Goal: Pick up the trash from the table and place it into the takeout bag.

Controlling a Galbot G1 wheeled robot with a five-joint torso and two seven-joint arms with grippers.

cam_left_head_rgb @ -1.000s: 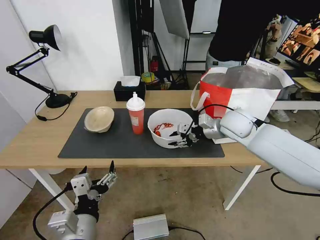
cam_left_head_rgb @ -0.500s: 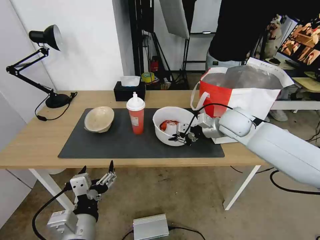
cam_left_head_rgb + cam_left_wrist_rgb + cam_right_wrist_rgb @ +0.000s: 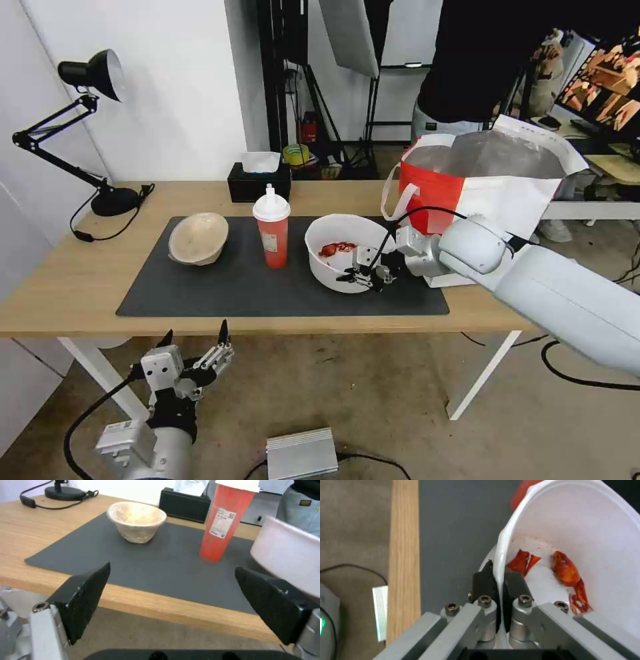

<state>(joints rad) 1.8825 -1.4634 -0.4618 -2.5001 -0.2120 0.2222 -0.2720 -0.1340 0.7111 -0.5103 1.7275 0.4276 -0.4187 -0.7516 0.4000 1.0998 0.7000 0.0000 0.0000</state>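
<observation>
Bag (image 3: 490,175) at table (image 3: 60,280) right end holds no trash I can see. Pulp bowl (image 3: 198,237) and cup (image 3: 272,227) untouched on mat. Right gripper (image 3: 363,275) clamps white bowl (image 3: 340,250) rim; left gripper (image 3: 193,363) parked in front of the table, spread.

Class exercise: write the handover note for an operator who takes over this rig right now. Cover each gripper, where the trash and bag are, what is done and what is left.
Right gripper: shut on the rim of the white bowl, one finger inside the wall, one outside; bowl tilted, red scraps inside.
Left gripper: open, parked in front of the table's front edge.
Red cup and pulp bowl: on the grey mat.
Takeout bag: open, at the table's right end.
Done: bowl gripped.
Left: all three items into the bag.
</observation>
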